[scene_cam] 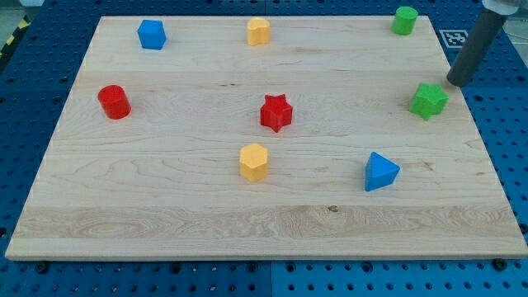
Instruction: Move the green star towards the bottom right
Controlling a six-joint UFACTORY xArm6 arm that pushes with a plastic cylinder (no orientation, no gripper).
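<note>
While my tip [455, 82] — bare rod, holding nothing — sits just up-right of it, the green star [429, 101] hugs the board's right edge [487, 157].

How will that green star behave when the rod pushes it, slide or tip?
The green star looks squat and flat-bottomed, so it probably slides rather than tips. Its points may make it spin if my tip, just upper right of it, pushes off-centre.

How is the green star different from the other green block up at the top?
The green star has points; the green cylinder looks round-sided. The green star sits lower at the view's right edge, the green cylinder near the top right corner. My tip is beside the green star, far from the green cylinder. Both are green.
</note>
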